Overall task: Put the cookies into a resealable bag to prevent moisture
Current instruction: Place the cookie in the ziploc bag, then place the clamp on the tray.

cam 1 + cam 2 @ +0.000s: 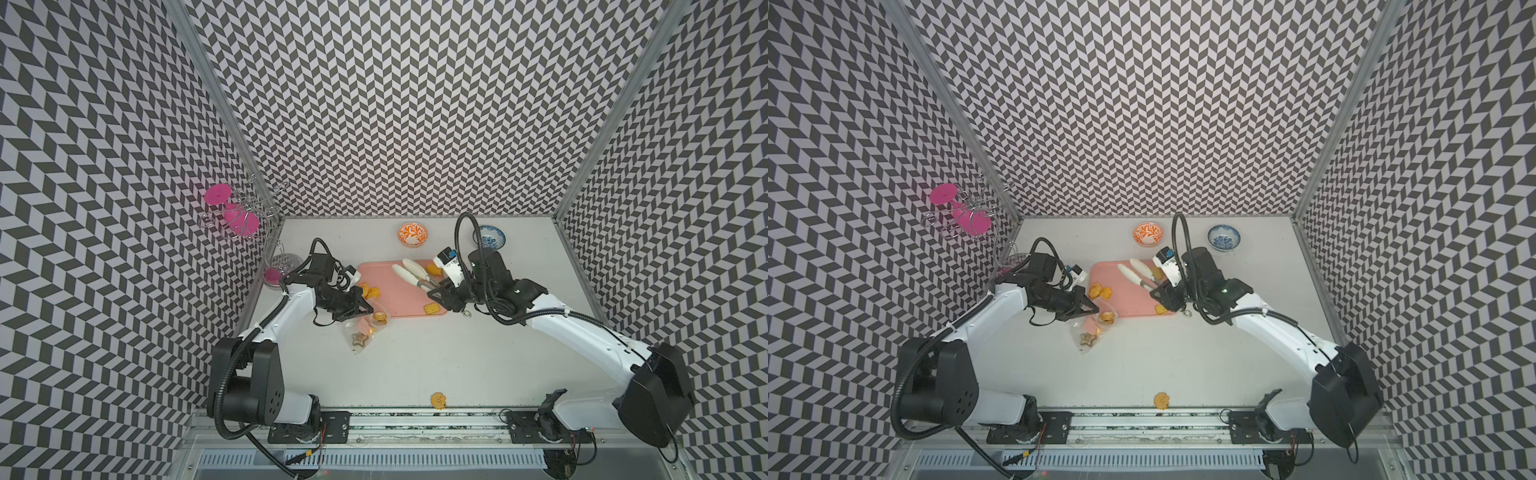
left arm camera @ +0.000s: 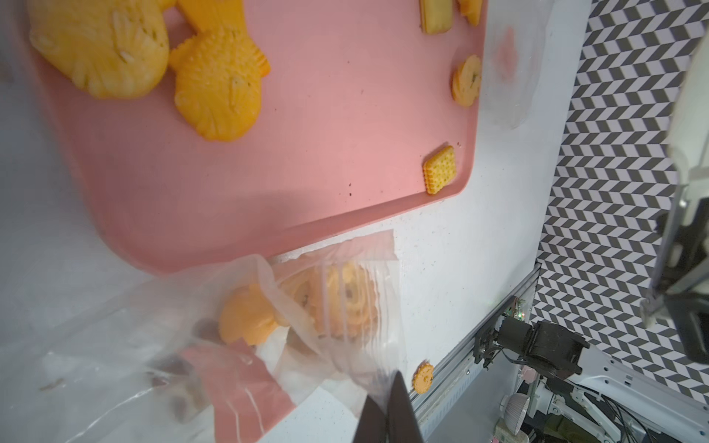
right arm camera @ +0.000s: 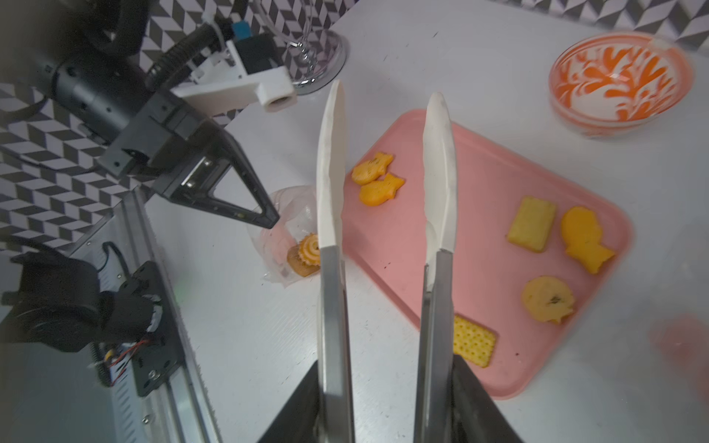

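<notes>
A clear resealable bag lies at the pink tray's near left corner. It holds a few cookies, among them a dark star and a round swirl. My left gripper is shut on the bag's edge. More cookies lie on the tray: two fish, a square and others. My right gripper is shut on white-tipped tongs. The tongs' tips stand apart over the tray's left side with nothing between them.
One round cookie lies alone at the table's front edge by the rail. An orange bowl and a blue bowl stand at the back. A wire rack with pink glasses stands at the back left corner.
</notes>
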You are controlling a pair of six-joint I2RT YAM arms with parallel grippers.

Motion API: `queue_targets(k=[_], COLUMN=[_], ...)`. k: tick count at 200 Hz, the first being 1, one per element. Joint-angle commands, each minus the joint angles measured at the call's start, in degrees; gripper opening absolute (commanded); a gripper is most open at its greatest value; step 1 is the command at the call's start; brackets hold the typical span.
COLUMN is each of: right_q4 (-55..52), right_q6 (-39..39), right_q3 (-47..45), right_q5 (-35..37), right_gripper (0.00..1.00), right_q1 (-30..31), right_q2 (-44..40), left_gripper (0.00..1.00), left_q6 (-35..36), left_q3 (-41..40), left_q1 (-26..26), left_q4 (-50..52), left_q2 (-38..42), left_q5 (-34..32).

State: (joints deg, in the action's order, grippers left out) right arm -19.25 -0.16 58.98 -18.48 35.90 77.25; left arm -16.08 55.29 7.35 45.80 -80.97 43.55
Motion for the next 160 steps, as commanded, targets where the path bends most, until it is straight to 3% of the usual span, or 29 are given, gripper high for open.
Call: queue_targets(k=[1,13,37,64,102,135,160], right_q4=[4.07,5.22,15.60,19.30,24.46,24.73,25.10], right_q6=[-3.85,-4.59,-5.20,-4.29,-5.09,-6.63,-7.29], right_q3=[-2.99,-3.59,-7.53,-8.41,-9.80,-8.51,-9.70], right_q5=[5.66,8.45,16.61,22.60,24.44,21.48,20.41], right_gripper=[0.46,0.46,0.46,0.48,0.53,0.65,0.76], right_q1=[0.61,1.12,5.14,7.24,8.31,8.87,9.40], right_q2=[1.88,4.13,7.57,12.54,16.93,21.30,19.47], left_gripper=[0.00,0.00,0.00,0.00,0.00,0.00,0.00], left_q6=[-3.28,-6.15,-21.11,-33.15,-47.96,-53.76,-54.27], left_q3=[-0.84,-2.04,-8.27,-13.23,-25.50,-32.00,-32.97], left_q1=[0.30,0.55,0.76,1.17,0.25,-1.69,-1.94], left_q4=[-1.47,-3.49,-15.54,-25.46,-40.03,-46.71,-46.93], left_q2=[3.46,5.46,12.04,18.55,24.61,25.49,26.72], left_q5=[3.08,3.04,7.13,5.24,3.35,3.09,2.27])
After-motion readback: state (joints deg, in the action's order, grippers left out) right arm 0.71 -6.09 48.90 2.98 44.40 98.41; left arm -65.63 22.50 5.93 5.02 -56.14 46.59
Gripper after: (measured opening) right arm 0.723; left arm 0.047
